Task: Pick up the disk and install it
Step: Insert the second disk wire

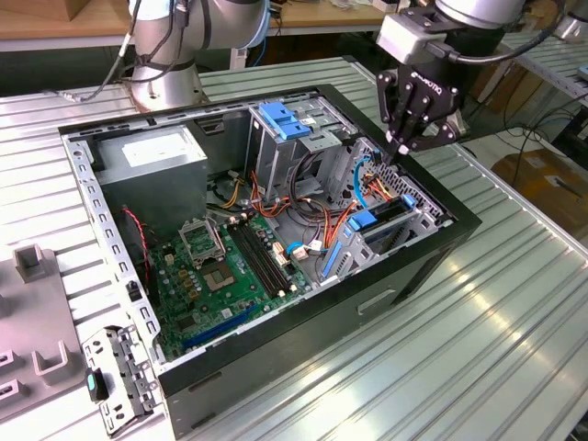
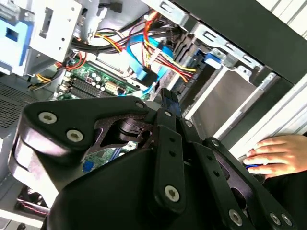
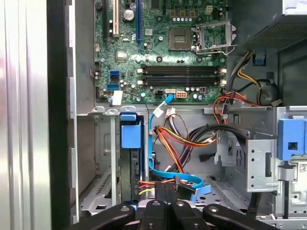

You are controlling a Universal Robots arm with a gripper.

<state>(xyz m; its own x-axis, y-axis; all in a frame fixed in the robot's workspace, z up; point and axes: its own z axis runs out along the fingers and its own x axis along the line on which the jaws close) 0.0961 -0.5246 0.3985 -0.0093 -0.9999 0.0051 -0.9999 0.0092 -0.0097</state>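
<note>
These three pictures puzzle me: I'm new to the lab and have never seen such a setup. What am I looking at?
A robot arm works over an opened computer case lying on a ribbed metal table. The exterior view comes from a camera off the arm; both wrist views come from cameras riding on the arm. Its black tool hangs above the cables near the drive bay. Inside the case you see the green motherboard. A person's hand rests beside the case in the second wrist view.
</note>
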